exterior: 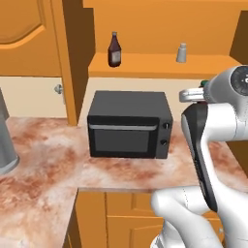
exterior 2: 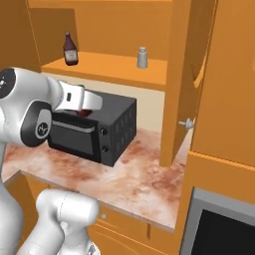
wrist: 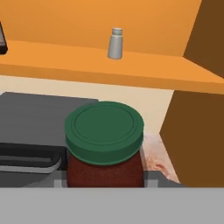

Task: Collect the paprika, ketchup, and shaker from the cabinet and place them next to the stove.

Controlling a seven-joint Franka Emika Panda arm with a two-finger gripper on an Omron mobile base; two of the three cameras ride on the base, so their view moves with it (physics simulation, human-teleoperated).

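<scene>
From my remote station, the hand view puts the paprika (wrist: 104, 144) directly at the gripper (wrist: 105, 183): green lid toward the camera, dark brown body below it, the base hidden behind the grey gripper. The finger tips show at either side of the jar; the jar sits between them and I judge the gripper closed on it. In the right base view only a reddish sliver of the jar (exterior 2: 82, 112) shows under the hand, above the black microwave (exterior 2: 94, 130).

The ketchup (exterior: 114, 50) stands upright on the cabinet (exterior: 160, 65) shelf, left; the shaker (exterior: 181, 53) upright, well to its right. The microwave rests on the marbled worktop (exterior: 43, 174). The ketchup's label is too faint to read.
</scene>
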